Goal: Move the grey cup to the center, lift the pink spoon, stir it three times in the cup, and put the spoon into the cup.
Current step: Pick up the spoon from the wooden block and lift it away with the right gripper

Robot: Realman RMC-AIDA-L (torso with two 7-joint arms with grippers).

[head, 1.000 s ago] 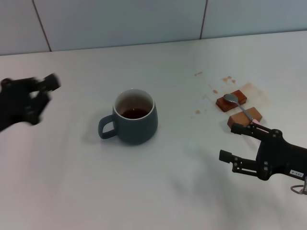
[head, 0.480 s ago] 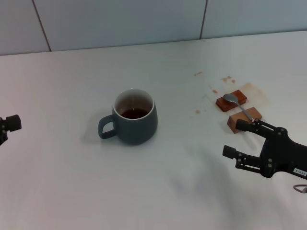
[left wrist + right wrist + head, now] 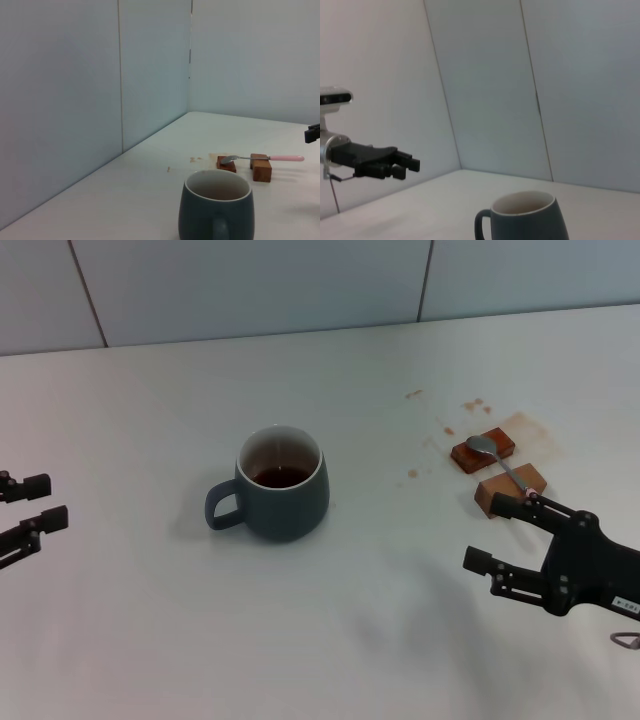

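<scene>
The grey cup [image 3: 282,483] sits centred; the right end effector [image 3: 507,534], fingers wide, hovers by the unlifted pink spoon [image 3: 503,469]; stirring remains.

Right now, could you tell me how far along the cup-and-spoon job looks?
The blue-grey ceramic mug stands mid-table. The right gripper, open, sits beside the pink-handled metal spoon resting across two brown blocks. The left gripper waits at the table's left edge. Lifting, stirring and dropping in remain.
</scene>
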